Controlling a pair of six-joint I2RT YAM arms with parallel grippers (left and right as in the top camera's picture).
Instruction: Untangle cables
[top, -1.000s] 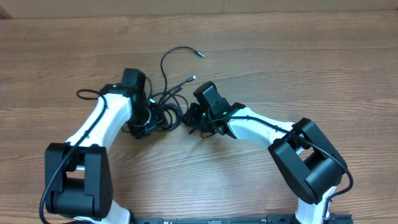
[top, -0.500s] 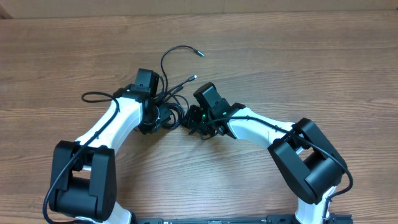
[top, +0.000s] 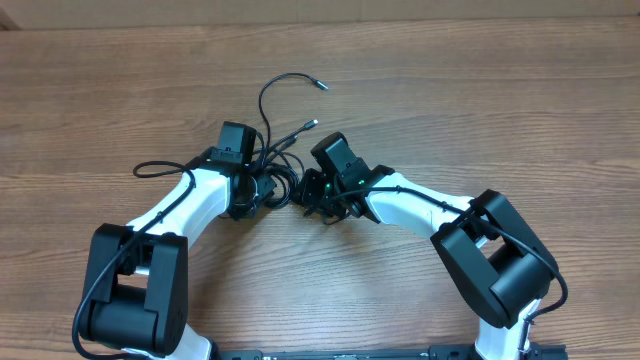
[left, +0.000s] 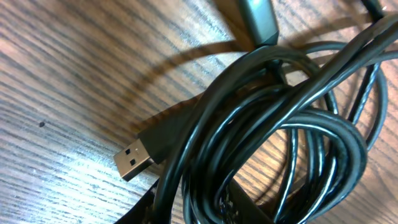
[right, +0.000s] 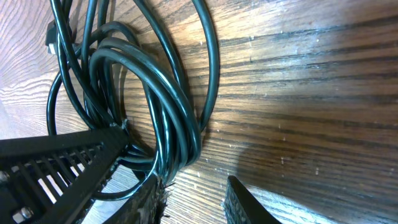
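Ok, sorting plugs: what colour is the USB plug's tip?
The USB plug tip is silver; left wrist view.

One tangle of cables (top: 268, 185); two arms flank it, left arm (top: 180, 200) and right arm (top: 415, 208); two free plugs lie beyond it, nearer plug (top: 312, 124), farther plug (top: 322, 86); one bench (top: 500, 100).

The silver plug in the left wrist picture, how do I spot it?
Look at the wooden table, then the tangle of black cables on it. The plug pokes out at the tangle's lower left. Only it has a flat, shiny metal tip.
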